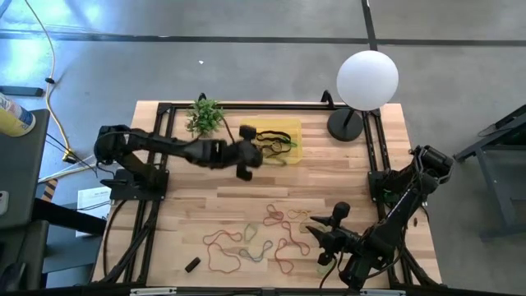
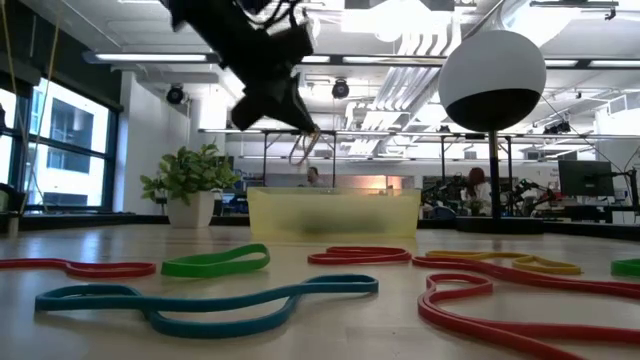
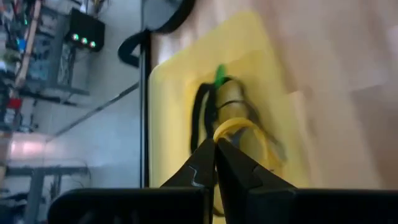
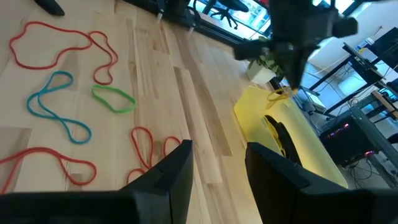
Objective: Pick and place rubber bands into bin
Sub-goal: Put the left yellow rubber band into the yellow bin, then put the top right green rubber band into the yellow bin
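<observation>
The yellow bin (image 1: 289, 131) stands at the table's far middle, with black and green rubber bands (image 3: 208, 102) lying in it. My left gripper (image 3: 216, 144) hovers over the bin's left part, shut on a yellow rubber band (image 3: 239, 127). The low view shows that gripper (image 2: 300, 125) above the bin (image 2: 333, 213). Several loose rubber bands (image 1: 263, 234) in red, green, blue and yellow lie flat on the near half of the table. My right gripper (image 1: 325, 234) waits open beside them at the near right, with nothing between its fingers (image 4: 174, 168). My left gripper pinches the yellow band at one spot on its loop (image 3: 219, 137) between its two fingertips. The fingers slant down from the table's left side. The rest of the loop (image 2: 304, 150) hangs slack below the tips, clear of the bin.
A small green plant (image 1: 204, 115) stands left of the bin and a lamp with a white globe (image 1: 367, 78) to its right. A small black block (image 1: 191, 265) lies near the front edge. Black frame rails (image 1: 378, 156) run along the table's sides.
</observation>
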